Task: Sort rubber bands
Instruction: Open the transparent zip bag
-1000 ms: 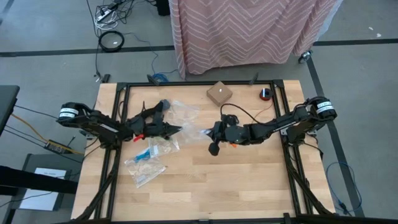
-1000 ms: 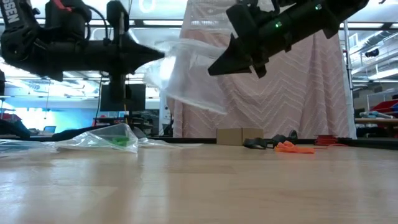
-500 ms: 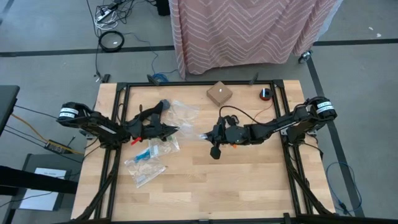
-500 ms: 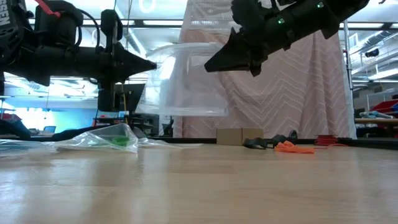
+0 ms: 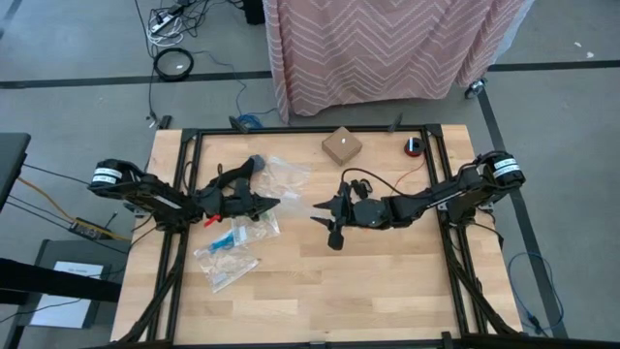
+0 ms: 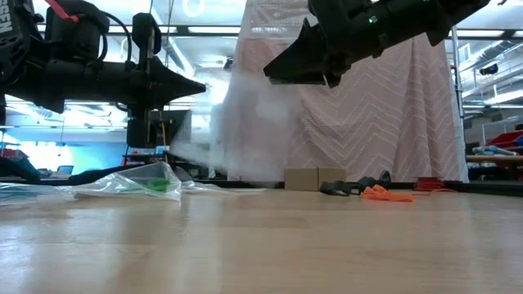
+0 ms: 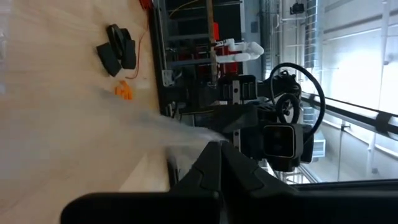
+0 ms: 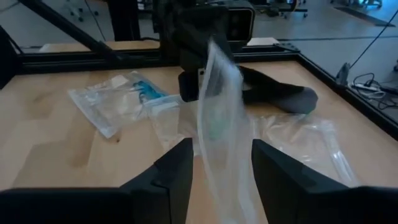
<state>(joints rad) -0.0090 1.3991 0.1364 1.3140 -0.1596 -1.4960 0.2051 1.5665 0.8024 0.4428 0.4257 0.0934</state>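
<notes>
Here the right end effector (image 5: 317, 210) hangs above the bench (image 5: 387, 281) near its middle, fingers (image 8: 177, 171) spread apart, with a clear bag (image 8: 224, 127) hanging in the gap between them; whether the fingers touch it cannot be told. The left end effector (image 5: 274, 204) faces it from the left, closed, its tips pinching the near edge of that bag, which shows as a pale blur between the two arms in the low view (image 6: 245, 135). Under and beside the left arm lie more clear bags: one with blue bands (image 5: 227, 238) inside, another with green bands (image 6: 157, 185), and an empty-looking one (image 5: 281, 174) toward the far edge. Loose orange bands (image 6: 384, 193) sit on the far right part of the bench, just beside a heap of black bands (image 6: 341, 188). A small cardboard box (image 5: 341, 145) stands near the far edge, a red-and-black roll (image 5: 414, 146) to its right
</notes>
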